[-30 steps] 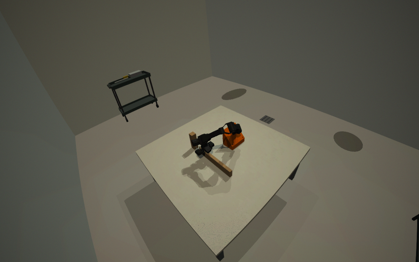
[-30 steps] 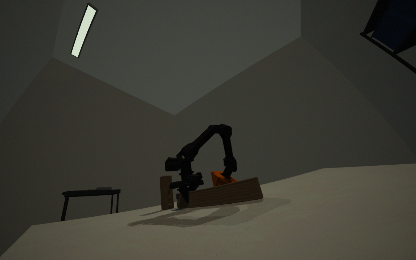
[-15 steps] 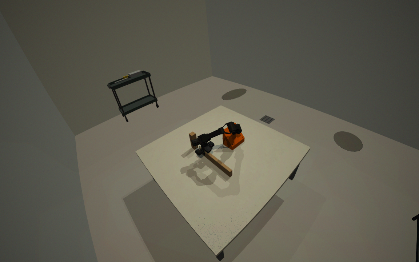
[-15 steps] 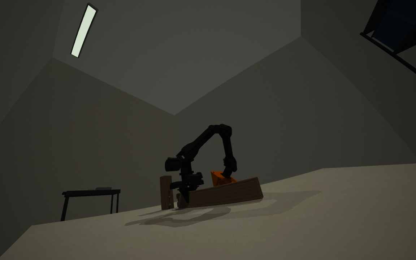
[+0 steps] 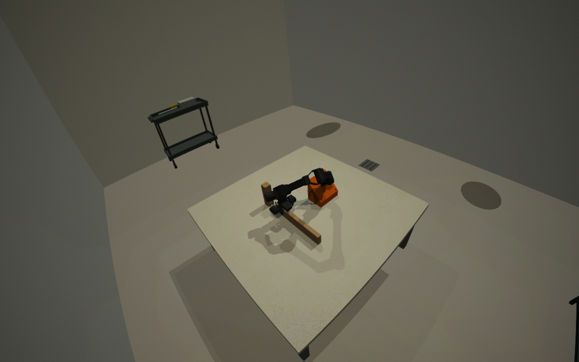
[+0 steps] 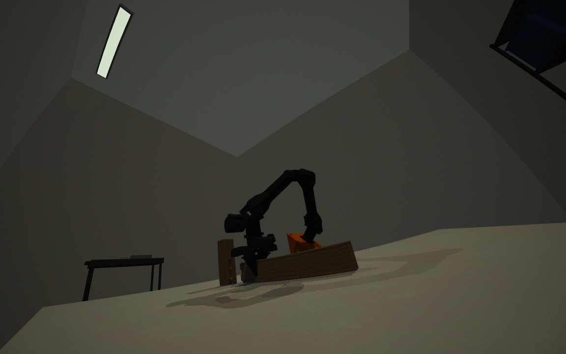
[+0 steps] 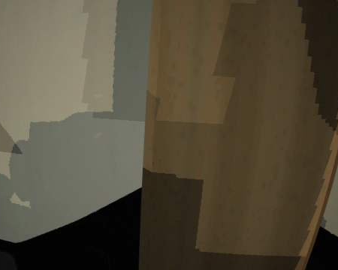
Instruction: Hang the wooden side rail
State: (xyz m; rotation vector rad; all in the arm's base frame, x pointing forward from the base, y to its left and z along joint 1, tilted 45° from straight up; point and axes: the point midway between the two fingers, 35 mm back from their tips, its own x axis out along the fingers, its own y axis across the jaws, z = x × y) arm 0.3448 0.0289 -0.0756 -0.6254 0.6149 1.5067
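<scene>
Our gripper's fingers (image 6: 252,264) (image 5: 281,210) are pinching the wooden side rail (image 6: 304,264) (image 5: 302,227) (image 7: 233,150) near its hook end, one finger showing dark against the rail's side. In the exterior view that end lies low, just right of the headboard post (image 6: 225,262) (image 5: 265,192), with a narrow gap between; the steel hooks (image 6: 241,272) point at the post but do not look seated. The rail runs off to the right, toward the near side in the top view, over the table (image 6: 364,308) (image 5: 300,305).

We judge the step to be lifting the hook end. We should keep the squeeze firm, raise it enough for the hooks to clear the pins, and let the far end pivot on the tabletop. Then we line the rail up with the slot, advance squarely and lower gently. If we skew it, a hook may catch the post's edge; we shouldn't release until both are seated.
</scene>
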